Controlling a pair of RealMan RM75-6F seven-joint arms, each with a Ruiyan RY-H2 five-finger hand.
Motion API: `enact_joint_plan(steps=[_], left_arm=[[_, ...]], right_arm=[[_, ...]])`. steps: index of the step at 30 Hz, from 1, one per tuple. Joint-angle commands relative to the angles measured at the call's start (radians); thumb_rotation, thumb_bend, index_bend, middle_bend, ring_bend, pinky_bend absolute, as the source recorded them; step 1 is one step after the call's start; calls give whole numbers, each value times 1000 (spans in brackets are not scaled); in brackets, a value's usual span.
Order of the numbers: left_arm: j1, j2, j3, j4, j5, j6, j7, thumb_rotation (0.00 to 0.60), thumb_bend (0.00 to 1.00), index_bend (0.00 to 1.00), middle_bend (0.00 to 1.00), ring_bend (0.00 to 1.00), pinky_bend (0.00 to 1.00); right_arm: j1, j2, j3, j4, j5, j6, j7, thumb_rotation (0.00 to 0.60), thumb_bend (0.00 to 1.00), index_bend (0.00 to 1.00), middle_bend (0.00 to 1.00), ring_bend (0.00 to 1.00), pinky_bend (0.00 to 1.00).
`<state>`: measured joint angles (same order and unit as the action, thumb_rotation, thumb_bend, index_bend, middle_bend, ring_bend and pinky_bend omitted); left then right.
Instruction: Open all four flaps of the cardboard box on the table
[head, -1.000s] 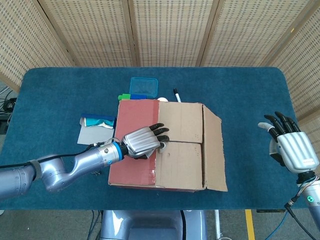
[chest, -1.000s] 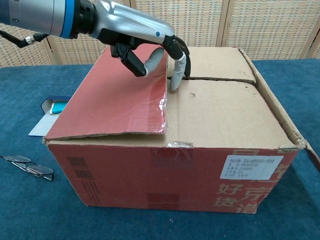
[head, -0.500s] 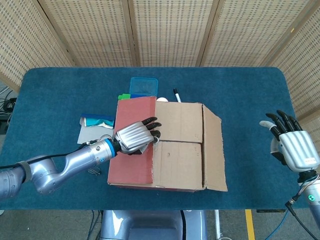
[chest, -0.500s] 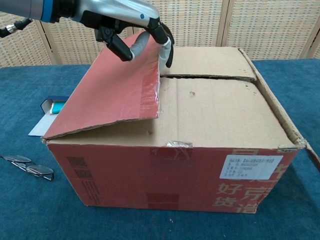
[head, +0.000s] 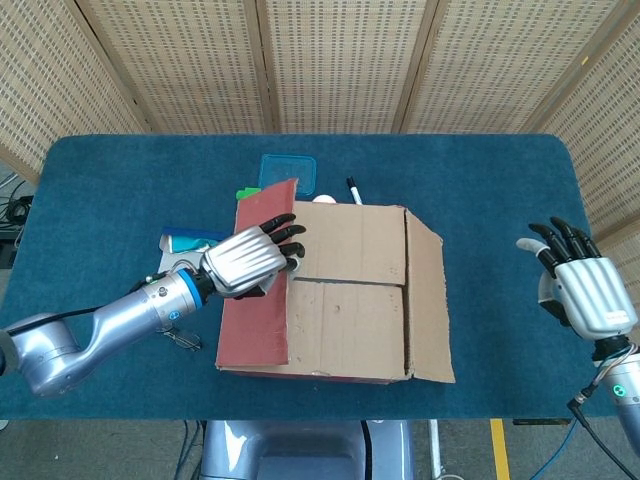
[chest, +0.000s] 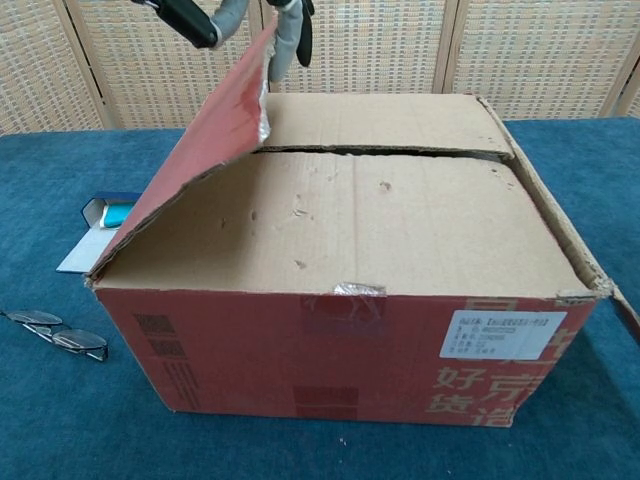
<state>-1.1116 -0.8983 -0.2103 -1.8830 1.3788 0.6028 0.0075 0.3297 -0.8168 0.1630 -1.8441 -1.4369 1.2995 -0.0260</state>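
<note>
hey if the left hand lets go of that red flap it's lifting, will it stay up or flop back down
Probably drops back: the red flap is only half raised, leaning over the cardboard box. It looks stiff, staying flat while the left hand grips just its edge. The crease may hold it slightly ajar.

Red-sided brown cardboard box (head: 345, 290), blue table (head: 120, 190)

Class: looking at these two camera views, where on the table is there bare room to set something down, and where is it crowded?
Free: blue table between cardboard box and right robot hand; also the far left stretch. Crowded: behind the box, by blue container and marker, and beside its left wall, by glasses.
</note>
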Motion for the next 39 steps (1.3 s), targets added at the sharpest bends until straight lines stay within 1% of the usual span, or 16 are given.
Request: enact_joint_plan(steps=[1, 18, 24, 34, 39], left_arm=[[23, 35, -6, -15, 30, 26, -31, 517, 1000, 470, 277, 80, 0], [135, 187, 10, -35, 168, 141, -167, 518, 1000, 470, 277, 80, 0], [197, 272, 30, -36, 227, 199, -226, 518, 1000, 470, 277, 80, 0], [255, 322, 51, -12, 268, 243, -279, 519, 1000, 470, 277, 80, 0], [280, 341, 67, 9, 279, 239, -291, 519, 1000, 470, 277, 81, 0]], right_arm=[[2, 0, 2, -3, 1, -3, -3, 600, 878, 229, 142, 0, 117], [9, 11, 10, -35, 8, -14, -32, 600, 878, 230, 142, 0, 117], [16, 7, 12, -49, 15, -25, -52, 600, 878, 230, 142, 0, 117], [21, 4, 14, -61, 18, -31, -67, 600, 878, 230, 142, 0, 117], [23, 2, 15, -64, 21, -32, -72, 600, 878, 230, 142, 0, 117]])
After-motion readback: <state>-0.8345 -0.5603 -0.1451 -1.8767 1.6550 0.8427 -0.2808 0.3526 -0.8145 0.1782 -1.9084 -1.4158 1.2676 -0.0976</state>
